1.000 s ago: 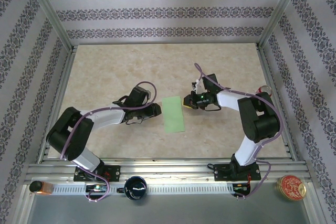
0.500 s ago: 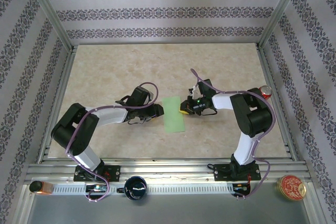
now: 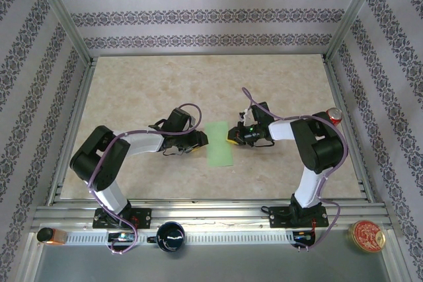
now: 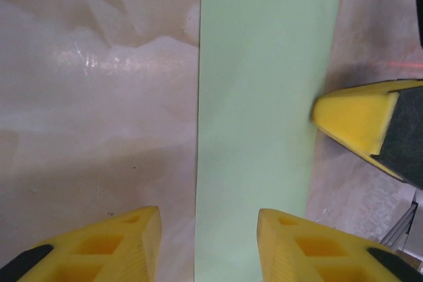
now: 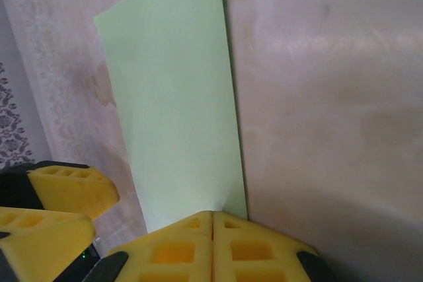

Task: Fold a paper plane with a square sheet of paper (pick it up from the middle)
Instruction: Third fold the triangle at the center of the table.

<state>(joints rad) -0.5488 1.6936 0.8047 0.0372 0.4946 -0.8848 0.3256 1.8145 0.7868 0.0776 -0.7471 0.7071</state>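
Position of the work: the square sheet of paper (image 3: pixel 219 144), seen here as a narrow rectangle, lies flat on the worktop (image 3: pixel 132 90) between the two pincers. Its long axis runs from the near edge of the worktop toward the far wall, slightly tilted. Each pincer faces one long edge, so any approach is across the short axis.

Left pincer (image 3: pixel 200 140): released. In the left wrist view its fingers (image 4: pixel 119 242) stand apart and straddle the sheet's left long edge. One finger is over bare worktop and the other over green paper.

Right pincer (image 3: pixel 231 137): clenched. In the right wrist view the two fingers meet along a closed seam, and the tip touches the right long edge in the sheet's far half. Whether the edge is nipped between the tips cannot be told.

Judgement: the right arm is the nearer, being already at contact. The left pincer must close across its edge before it holds anything. The coming move depends on each pincer staying square to its long edge.

View differences: the overhead view gives the layout and the axis but not the finger gaps. The left wrist view shows the open gap and the right tip against the opposite edge. The right wrist view shows the closed seam, with the left fingers beyond the sheet.
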